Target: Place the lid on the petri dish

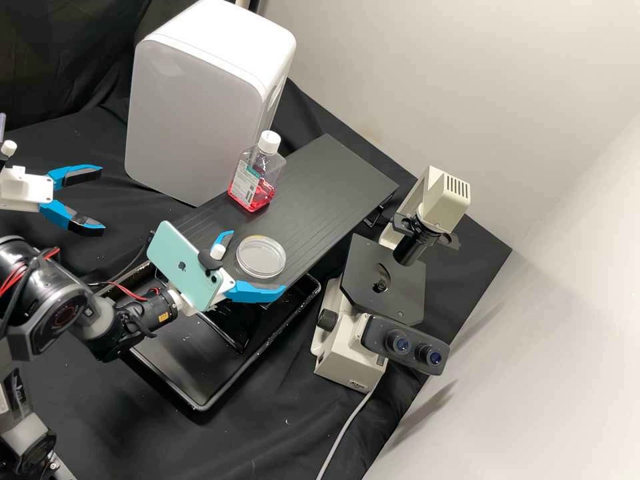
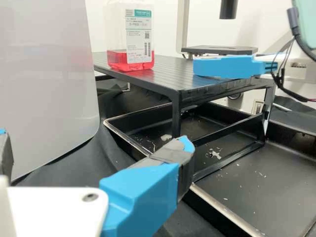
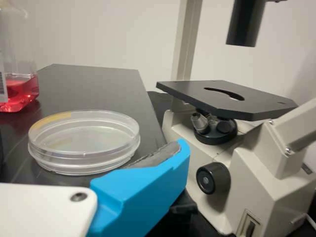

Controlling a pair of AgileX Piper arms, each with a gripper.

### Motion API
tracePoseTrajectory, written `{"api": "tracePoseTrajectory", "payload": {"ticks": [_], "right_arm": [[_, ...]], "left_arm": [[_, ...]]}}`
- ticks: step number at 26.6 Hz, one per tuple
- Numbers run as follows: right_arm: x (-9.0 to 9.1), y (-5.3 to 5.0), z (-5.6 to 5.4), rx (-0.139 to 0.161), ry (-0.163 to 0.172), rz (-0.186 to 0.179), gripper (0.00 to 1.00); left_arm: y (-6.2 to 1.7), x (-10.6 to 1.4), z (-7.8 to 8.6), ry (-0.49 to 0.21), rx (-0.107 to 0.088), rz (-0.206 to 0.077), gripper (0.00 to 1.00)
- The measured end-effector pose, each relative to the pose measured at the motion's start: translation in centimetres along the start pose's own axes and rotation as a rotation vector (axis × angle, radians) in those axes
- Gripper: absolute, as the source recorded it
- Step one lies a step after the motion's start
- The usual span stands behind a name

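Note:
A clear petri dish (image 1: 261, 257) rests near the front edge of the raised black platform (image 1: 320, 193). In the right wrist view the petri dish (image 3: 84, 140) shows a clear lid seated on its base. My right gripper (image 1: 257, 261) is open, one blue finger on each side of the dish and neither touching it. One of its fingers (image 3: 143, 187) lies just in front of the dish. My left gripper (image 1: 100, 199) hangs open and holds nothing, well off to the left beside the white box. Its finger (image 2: 148, 187) is above the black cloth.
A tall white box (image 1: 207, 93) stands at the back left. A flask of red liquid (image 1: 257, 173) sits on the platform behind the dish. A microscope (image 1: 387, 287) stands close on the right. Under the platform lies a black tray (image 1: 200, 373).

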Motion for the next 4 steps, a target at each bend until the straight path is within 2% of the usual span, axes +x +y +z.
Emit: {"api": "tracePoseTrajectory", "payload": {"ticks": [2,4], "right_arm": [[-0.21,0.17,-0.04,0.003,0.0,0.006,1.0],[-0.43,0.31,-0.02,0.02,0.001,0.01,1.0]], "left_arm": [[0.0,0.0,0.0,0.0,0.0,0.0,1.0],[0.0,0.0,0.0,0.0,0.0,0.0,1.0]]}}
